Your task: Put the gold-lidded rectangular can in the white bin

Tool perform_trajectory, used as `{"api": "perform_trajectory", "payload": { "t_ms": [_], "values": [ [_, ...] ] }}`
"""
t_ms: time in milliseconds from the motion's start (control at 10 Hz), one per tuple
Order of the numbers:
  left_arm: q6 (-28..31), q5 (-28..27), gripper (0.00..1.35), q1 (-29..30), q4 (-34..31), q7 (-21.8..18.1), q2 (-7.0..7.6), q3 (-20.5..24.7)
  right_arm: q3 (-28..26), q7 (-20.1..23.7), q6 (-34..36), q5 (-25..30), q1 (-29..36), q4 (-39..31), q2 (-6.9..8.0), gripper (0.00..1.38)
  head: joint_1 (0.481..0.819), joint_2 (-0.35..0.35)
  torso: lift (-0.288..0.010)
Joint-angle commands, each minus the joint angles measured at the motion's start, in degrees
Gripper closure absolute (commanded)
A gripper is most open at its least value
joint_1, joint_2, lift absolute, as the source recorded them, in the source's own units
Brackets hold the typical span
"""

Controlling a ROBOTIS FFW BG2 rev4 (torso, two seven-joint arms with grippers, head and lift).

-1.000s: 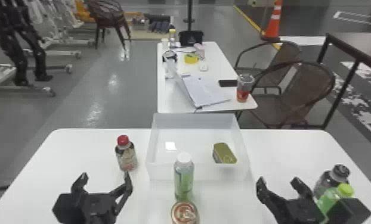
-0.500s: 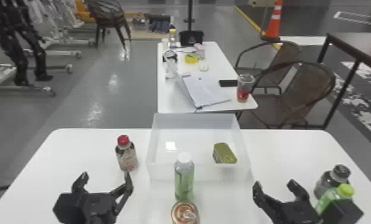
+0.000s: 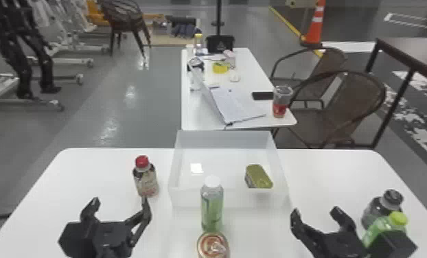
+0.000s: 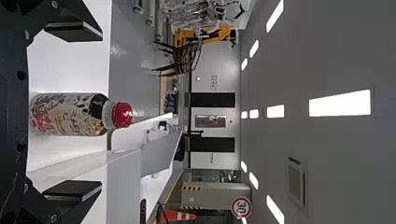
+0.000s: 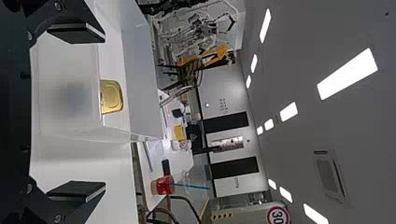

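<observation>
The gold-lidded can (image 3: 258, 176) sits inside the white bin (image 3: 188, 199), lid up, in the right-hand half towards the front wall, so I judge the job done and would only touch it again to straighten it. My left gripper (image 3: 120, 203) has its fingers spread with nothing clamped, and my right gripper (image 3: 315, 212) is also spread and empty, just outside the bin's front right corner. I'd expect the can to be fairly light if empty and moderately dense if full, with a stiff metal shell that shouldn't mind a firm squeeze. The smooth lid (image 5: 112, 97) looks slick, and with its rounded corners I wouldn't trust a pinch there. If I had to take it again, I'd use the right gripper, come down from above and set the flat pads across the narrow width, midway along the long sides, below the rim. Gripping near one end could let it swing or tip. The bin looks like thin plastic that may flex or slide if I lean on it, and I'd steer clear of the white-capped bottle (image 3: 211, 207) near its front wall.
</observation>
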Motion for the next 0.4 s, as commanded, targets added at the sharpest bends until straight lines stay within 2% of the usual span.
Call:
{"api": "perform_trajectory", "payload": {
  "t_ms": [0,300],
  "values": [
    [0.0,0.0,0.18,0.1,0.0,0.0,0.23,-0.1,0.0,0.0,0.0,0.2,0.0,0.1,0.03,0.18,0.549,0.000,-0.100],
    [0.0,0.0,0.17,0.2,0.0,0.0,0.67,0.0,0.0,-0.7,-0.2,1.0,0.1,-0.2,0.03,0.18,0.549,0.000,-0.100]
  ]
}}
